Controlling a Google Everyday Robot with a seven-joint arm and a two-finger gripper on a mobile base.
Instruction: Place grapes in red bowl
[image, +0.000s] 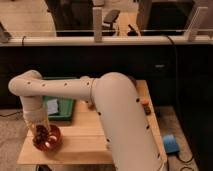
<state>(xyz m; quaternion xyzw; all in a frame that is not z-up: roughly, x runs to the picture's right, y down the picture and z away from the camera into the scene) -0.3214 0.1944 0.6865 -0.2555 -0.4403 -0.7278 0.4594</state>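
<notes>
Camera view showed the bulky white arm (120, 115) covering much of the wooden table (85, 137), with a green tray (65, 115) behind the gripper (40, 131) holding a white item (52, 106). The gripper was above the red bowl (53, 143), the grapes (43, 136) between its fingers, just let go. The gripper stood open.

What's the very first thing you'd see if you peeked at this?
The huge white robot arm fills the middle and bends left across the wooden table. Its gripper hangs above the small red bowl at the table's front left corner, into which the dark grapes are dropping. Behind the bowl lies a flat green tray.
</notes>
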